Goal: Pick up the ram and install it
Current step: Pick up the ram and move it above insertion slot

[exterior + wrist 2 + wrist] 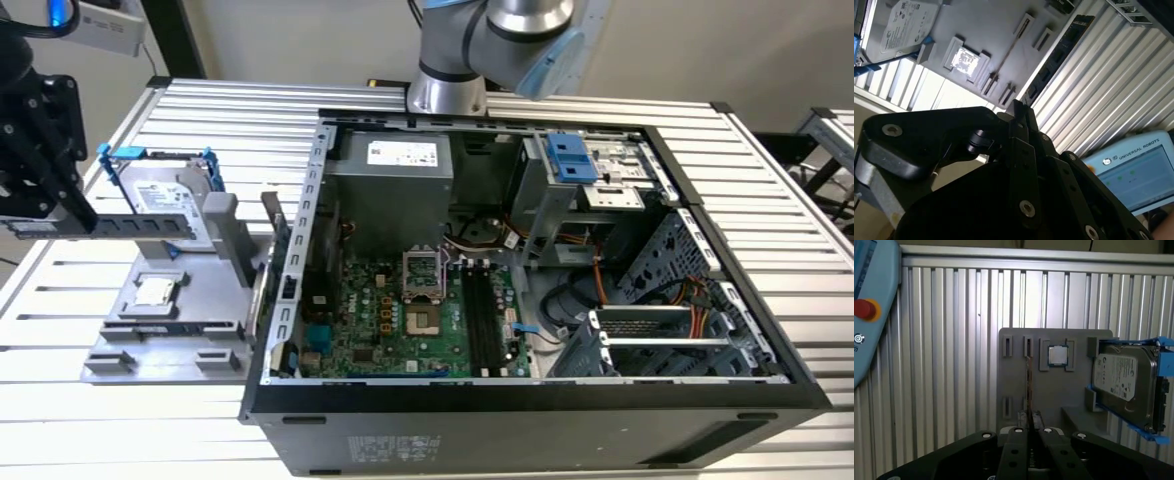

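Note:
The ram [127, 225] is a thin stick with a row of black chips. It hangs level above the grey holder tray [167, 330] at the exterior view's left. My black gripper [64, 220] is shut on it between its ends. In the second wrist view the ram [1060, 54] reaches out from the fingertips [1019, 107] over the ribbed table, off the tray. In the first wrist view it shows edge-on as a thin line [1027, 385] between the closed fingers [1021, 432]. The motherboard's black slots [481, 318] lie inside the open computer case [534, 400].
A silver hard drive [160, 195] in a blue bracket and a small square processor chip [156, 291] sit on the tray. The case holds a power supply [394, 165], cables and a drive cage [667, 330]. A teach pendant [869, 315] lies on the ribbed table.

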`<state>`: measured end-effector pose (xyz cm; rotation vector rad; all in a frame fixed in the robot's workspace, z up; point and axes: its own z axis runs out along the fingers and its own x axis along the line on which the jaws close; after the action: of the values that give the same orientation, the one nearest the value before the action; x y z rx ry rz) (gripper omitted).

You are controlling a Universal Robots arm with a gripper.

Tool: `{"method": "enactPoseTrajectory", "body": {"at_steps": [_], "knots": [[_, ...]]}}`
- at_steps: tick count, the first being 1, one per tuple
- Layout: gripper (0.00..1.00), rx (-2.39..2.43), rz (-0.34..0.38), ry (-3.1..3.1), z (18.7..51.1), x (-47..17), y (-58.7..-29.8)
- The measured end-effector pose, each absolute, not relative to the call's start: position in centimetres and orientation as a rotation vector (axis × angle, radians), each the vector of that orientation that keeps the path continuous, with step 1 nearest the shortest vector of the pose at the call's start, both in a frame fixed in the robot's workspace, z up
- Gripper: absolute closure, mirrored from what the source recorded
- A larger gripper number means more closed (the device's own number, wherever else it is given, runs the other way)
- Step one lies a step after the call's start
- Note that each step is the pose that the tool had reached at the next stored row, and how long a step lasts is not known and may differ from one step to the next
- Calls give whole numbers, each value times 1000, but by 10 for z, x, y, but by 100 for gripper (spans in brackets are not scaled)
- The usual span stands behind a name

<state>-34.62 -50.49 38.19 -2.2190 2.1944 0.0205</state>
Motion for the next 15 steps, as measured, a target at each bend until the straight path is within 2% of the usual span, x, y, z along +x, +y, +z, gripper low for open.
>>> {"method": "enactPoseTrajectory", "body": {"at_steps": [15], "knots": [[100, -2219, 21, 2194, 382, -317, -505]]}}
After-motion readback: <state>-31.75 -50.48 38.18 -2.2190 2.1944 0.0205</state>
